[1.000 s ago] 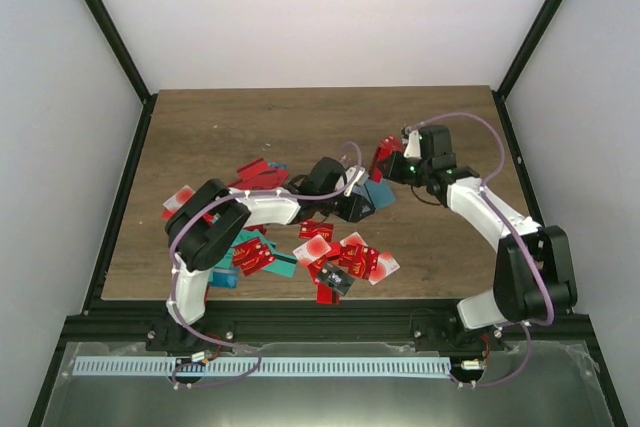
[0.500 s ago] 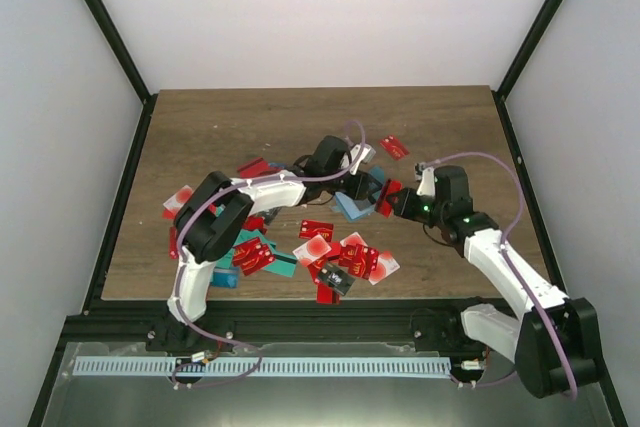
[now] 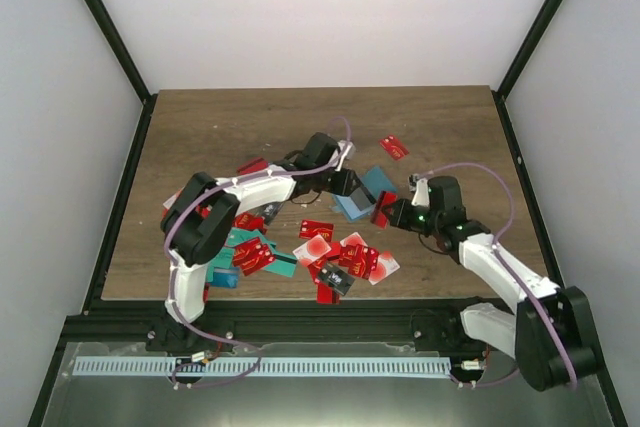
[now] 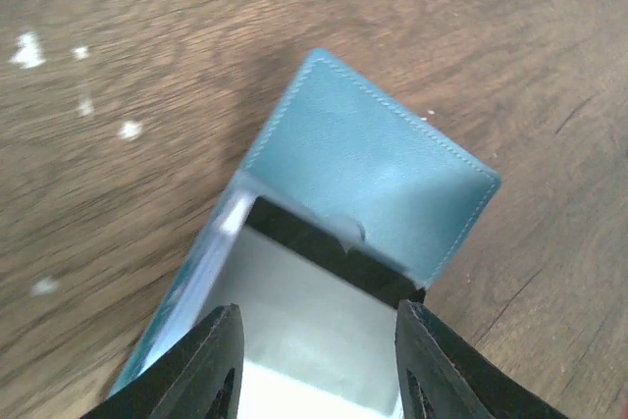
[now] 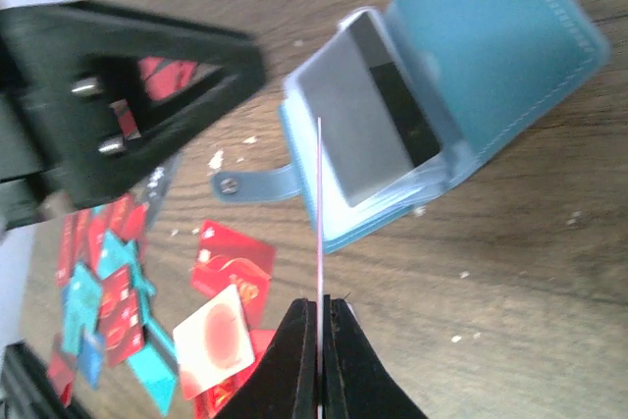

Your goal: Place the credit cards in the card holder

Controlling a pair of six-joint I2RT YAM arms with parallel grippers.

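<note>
The teal card holder (image 3: 372,184) lies open on the wood, its flap (image 4: 383,174) folded away and a pale sleeve showing. My left gripper (image 4: 316,309) is open, fingertips spread over the holder's near end; whether they touch it is unclear. In the top view it sits at the holder's far-left side (image 3: 345,184). My right gripper (image 5: 321,303) is shut on a red credit card (image 3: 381,203), which appears edge-on in the right wrist view as a thin pale line (image 5: 319,203). Its tip is over the holder's (image 5: 491,36) pale sleeve.
Loose credit cards, red and teal, lie in a heap (image 3: 335,252) toward the near edge and spread left (image 3: 255,252). One red card (image 3: 394,147) lies alone beyond the holder. The left arm's black fingers (image 5: 147,66) stand close to the holder's left.
My right gripper carried the red card from the far side toward me, down to the holder's right. The left gripper moved a little, and the holder shifted slightly left.
</note>
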